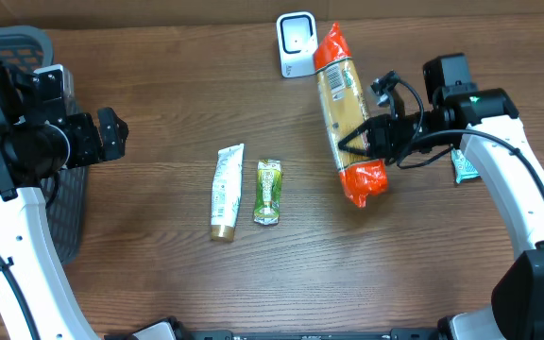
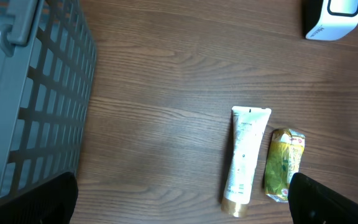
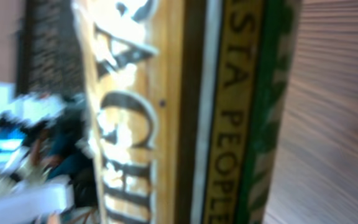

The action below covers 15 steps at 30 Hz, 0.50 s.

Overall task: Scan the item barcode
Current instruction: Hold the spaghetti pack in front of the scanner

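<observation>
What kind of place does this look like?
Probably a mock shop checkout: a small white barcode scanner, a grey plastic basket, and a long orange-ended pasta packet held in the right gripper.

pasta bag blurred (print cropped), basket cut off

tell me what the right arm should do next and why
Probably ease the pasta bag across in front of the white scanner. The right gripper is shut on the bag, whose top end sits beside the scanner, not before its face.
</observation>
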Each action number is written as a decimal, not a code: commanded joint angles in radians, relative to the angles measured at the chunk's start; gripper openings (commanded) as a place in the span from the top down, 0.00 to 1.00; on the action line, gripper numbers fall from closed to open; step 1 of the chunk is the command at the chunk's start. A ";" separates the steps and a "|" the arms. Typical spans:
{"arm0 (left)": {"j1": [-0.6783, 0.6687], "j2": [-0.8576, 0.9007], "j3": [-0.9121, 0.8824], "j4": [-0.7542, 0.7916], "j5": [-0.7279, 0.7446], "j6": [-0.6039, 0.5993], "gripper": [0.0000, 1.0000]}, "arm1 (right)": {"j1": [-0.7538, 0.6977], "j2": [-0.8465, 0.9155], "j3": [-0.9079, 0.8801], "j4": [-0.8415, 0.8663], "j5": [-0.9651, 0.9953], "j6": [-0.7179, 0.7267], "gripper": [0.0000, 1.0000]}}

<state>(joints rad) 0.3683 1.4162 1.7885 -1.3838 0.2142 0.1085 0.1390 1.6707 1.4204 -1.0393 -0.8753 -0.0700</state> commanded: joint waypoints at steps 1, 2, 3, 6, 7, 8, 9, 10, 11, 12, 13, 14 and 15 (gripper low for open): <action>0.003 0.003 0.014 0.000 0.015 0.015 0.01 | 0.019 -0.050 0.173 0.037 0.197 0.130 0.97; 0.003 0.003 0.014 0.000 0.015 0.015 0.00 | 0.029 -0.040 0.222 0.043 0.282 0.154 0.97; 0.003 0.003 0.014 0.000 0.015 0.015 0.00 | 0.042 -0.028 0.270 0.049 0.367 0.168 0.97; 0.003 0.003 0.014 0.000 0.015 0.015 0.00 | 0.093 0.029 0.390 0.065 0.607 0.175 0.97; 0.003 0.003 0.014 0.000 0.015 0.015 0.00 | 0.115 0.055 0.425 0.071 0.690 0.174 0.97; 0.003 0.003 0.014 0.000 0.015 0.015 0.00 | 0.139 0.084 0.451 0.081 0.776 0.165 0.97; 0.003 0.003 0.014 0.000 0.015 0.015 0.00 | 0.161 0.109 0.468 0.094 0.851 0.145 0.97; 0.003 0.003 0.014 0.000 0.015 0.015 0.00 | 0.188 0.139 0.476 0.120 0.947 0.121 0.97; 0.003 0.003 0.014 0.000 0.015 0.015 0.00 | 0.220 0.172 0.477 0.158 1.062 0.097 0.97; 0.003 0.003 0.014 0.000 0.015 0.015 0.01 | 0.246 0.202 0.477 0.191 1.162 0.065 0.96; 0.003 0.003 0.014 0.000 0.015 0.015 0.00 | 0.267 0.230 0.477 0.220 1.242 0.036 0.97; 0.003 0.003 0.014 0.000 0.015 0.015 0.00 | 0.286 0.257 0.477 0.254 1.331 0.011 0.96; 0.003 0.003 0.014 0.000 0.015 0.015 0.00 | 0.315 0.303 0.477 0.313 1.466 -0.029 0.97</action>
<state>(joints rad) 0.3683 1.4162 1.7885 -1.3842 0.2142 0.1085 0.3897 1.8786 1.8736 -0.8131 0.1425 0.0170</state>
